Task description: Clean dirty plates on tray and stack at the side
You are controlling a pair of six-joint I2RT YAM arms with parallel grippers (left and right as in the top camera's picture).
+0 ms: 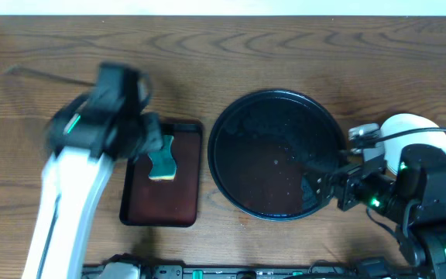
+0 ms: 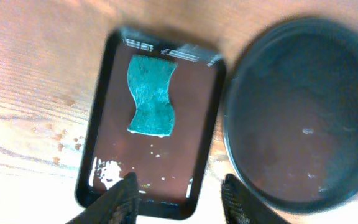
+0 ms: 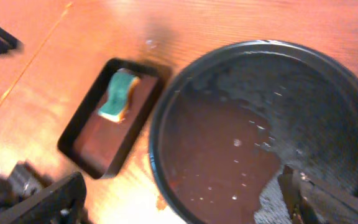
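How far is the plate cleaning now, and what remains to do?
Done: the black tray holds no plates, only wet streaks. A white plate sits beside it, partly behind the right arm, so the stack's count is unclear. The sponge lies in the brown tray. In hand: nothing; the left gripper and right gripper are open. Remaining: apparently nothing.

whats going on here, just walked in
Two robot arms are on a plate-cleaning job. The left gripper hangs open over the brown tray, where the sponge lies. The black tray holds no plates, only wet specks. The right gripper is open at its right rim, beside a white plate set aside.
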